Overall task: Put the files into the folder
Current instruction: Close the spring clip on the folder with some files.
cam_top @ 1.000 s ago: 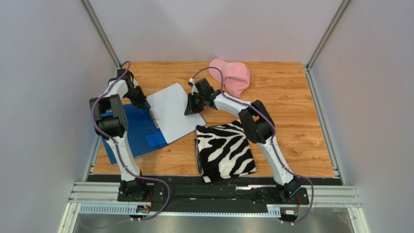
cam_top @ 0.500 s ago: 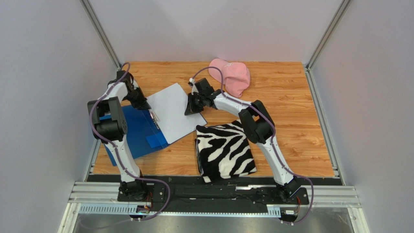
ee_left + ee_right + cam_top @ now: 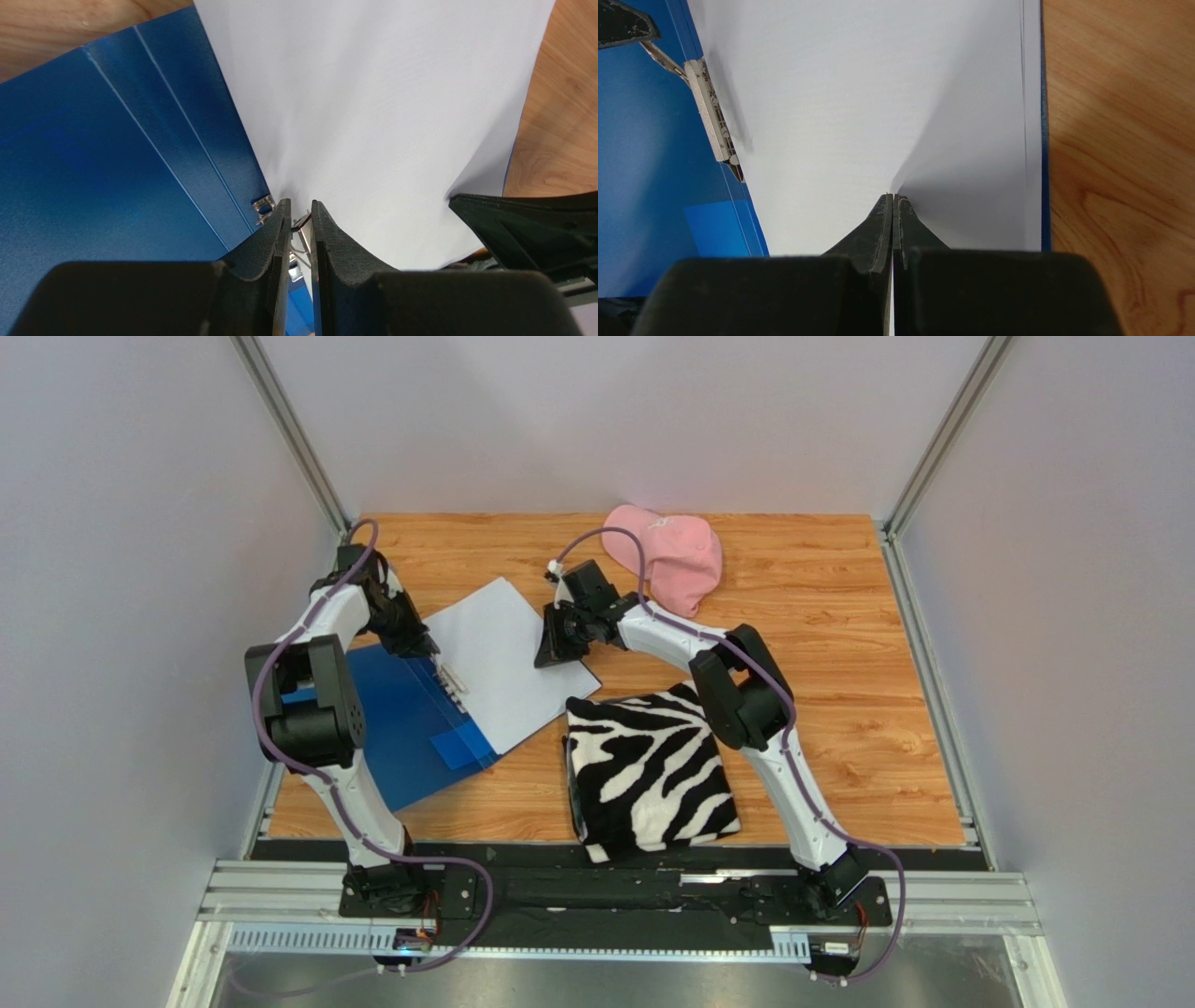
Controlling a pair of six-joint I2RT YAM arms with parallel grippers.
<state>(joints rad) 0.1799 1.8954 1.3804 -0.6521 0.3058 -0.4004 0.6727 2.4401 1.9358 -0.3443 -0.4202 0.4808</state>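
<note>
The royal-blue folder (image 3: pixel 379 721) lies open at the table's left. The files (image 3: pixel 498 658), white sheets, rest on its right half. My left gripper (image 3: pixel 403 634) is at the far end of the metal clip (image 3: pixel 449 676) on the spine. In the left wrist view its jaws (image 3: pixel 300 210) stand narrowly apart, shut on the clip's thin lever. In the right wrist view that lever (image 3: pixel 661 56) rises off the clip (image 3: pixel 713 112). My right gripper (image 3: pixel 557 647) is shut, its tips pressed on the files, in from their right edge (image 3: pixel 893 199).
A folded zebra-striped cloth (image 3: pixel 648 770) lies just right of the folder, under the right arm's elbow. A pink cap (image 3: pixel 666 553) sits at the back, behind the right gripper. Grey walls close in the wooden table (image 3: pixel 842 686) on the left, right and back.
The left arm's elbow has swung left, and its gripper has edged slightly toward the front along the spine. The folder's near corner has shifted slightly right. The right arm has barely moved.
</note>
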